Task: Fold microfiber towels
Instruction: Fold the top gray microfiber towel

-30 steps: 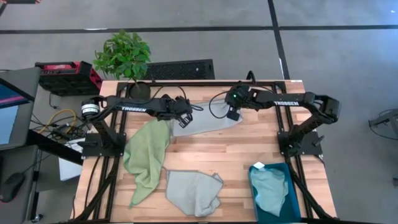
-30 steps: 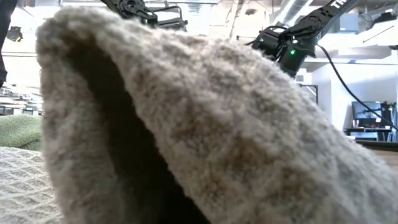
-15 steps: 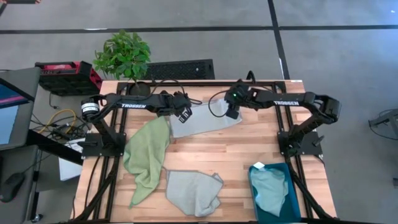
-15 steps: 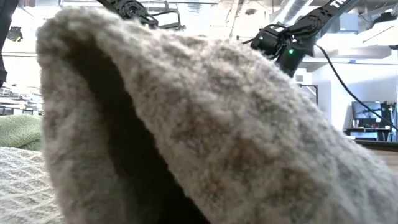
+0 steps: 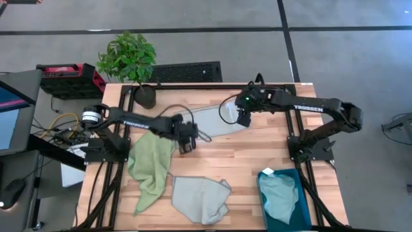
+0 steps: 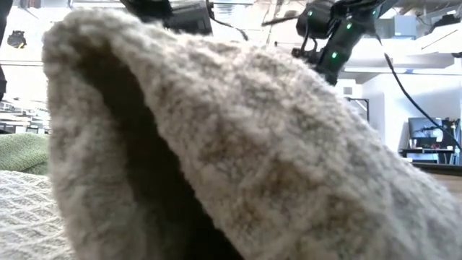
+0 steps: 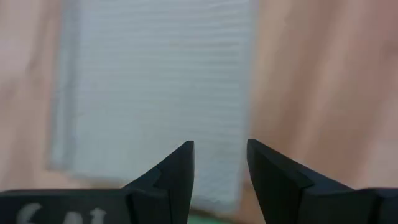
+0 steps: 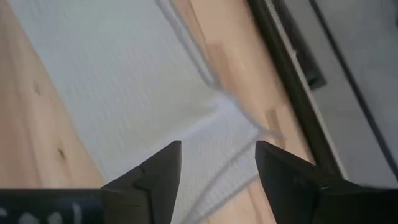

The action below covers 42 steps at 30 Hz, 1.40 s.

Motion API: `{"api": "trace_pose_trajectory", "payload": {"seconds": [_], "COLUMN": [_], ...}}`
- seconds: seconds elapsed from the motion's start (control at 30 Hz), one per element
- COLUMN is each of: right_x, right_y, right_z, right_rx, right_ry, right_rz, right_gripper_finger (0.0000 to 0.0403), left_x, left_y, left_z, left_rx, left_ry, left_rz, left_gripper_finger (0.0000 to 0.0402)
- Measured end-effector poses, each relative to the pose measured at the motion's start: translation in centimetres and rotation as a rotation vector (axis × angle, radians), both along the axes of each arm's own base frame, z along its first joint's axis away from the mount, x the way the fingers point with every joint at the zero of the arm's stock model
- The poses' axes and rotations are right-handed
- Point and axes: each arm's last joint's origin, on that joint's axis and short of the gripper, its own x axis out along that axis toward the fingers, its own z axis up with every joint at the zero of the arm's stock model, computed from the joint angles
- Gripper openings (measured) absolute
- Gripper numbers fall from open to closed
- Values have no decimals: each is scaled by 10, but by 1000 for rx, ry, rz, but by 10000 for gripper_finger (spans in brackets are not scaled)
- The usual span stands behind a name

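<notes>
A pale grey-blue microfiber towel (image 5: 215,121) lies folded and flat on the table at the far middle. My left gripper (image 5: 187,144) hovers open by its near left corner, and the left wrist view shows the towel (image 7: 155,87) just ahead of the open fingers (image 7: 221,158). My right gripper (image 5: 243,120) hangs open above the towel's right end (image 8: 155,106). A light green towel (image 5: 151,162) lies crumpled at the left. Another grey towel (image 5: 201,198) lies crumpled at the near edge. A light blue one (image 5: 279,196) sits in the teal bin (image 5: 302,212).
A potted plant (image 5: 132,64) stands at the far left corner. Black frame rails (image 5: 302,148) run along both sides of the table. The near grey towel (image 6: 253,144) fills the low view. Bare wood (image 5: 238,158) shows in the middle.
My left gripper has swung from the folded towel's left end toward the table's near edge and turned at the wrist. My right gripper has risen above the towel's right end. The folded towel stays flat on the table.
</notes>
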Motion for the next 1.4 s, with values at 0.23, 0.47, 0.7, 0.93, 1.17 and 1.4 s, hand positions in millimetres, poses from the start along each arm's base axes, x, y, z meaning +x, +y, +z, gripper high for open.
{"api": "trace_pose_trajectory", "payload": {"seconds": [0.23,0.47,0.7,0.93,1.17,1.4], "right_x": [-4,-4,-2,-2,-3,-15], "right_y": [17,34,39,39,39,40], "right_z": [16,23,23,23,24,35], "right_rx": [-14,4,5,3,3,-16], "right_ry": [-67,-105,-105,-105,-106,-130], "right_rz": [44,119,142,140,139,124], "right_gripper_finger": [228,226,226,226,226,226], "left_x": [-5,-15,-24,-31,-31,-29], "left_y": [-17,-16,-15,-14,-11,-4], "left_z": [-19,-35,-47,-55,-56,-52], "left_rx": [21,51,75,97,79,86], "left_ry": [-35,5,9,-7,-7,20], "left_rz": [-41,-14,19,36,47,33], "left_gripper_finger": [141,141,141,141,84,9]}}
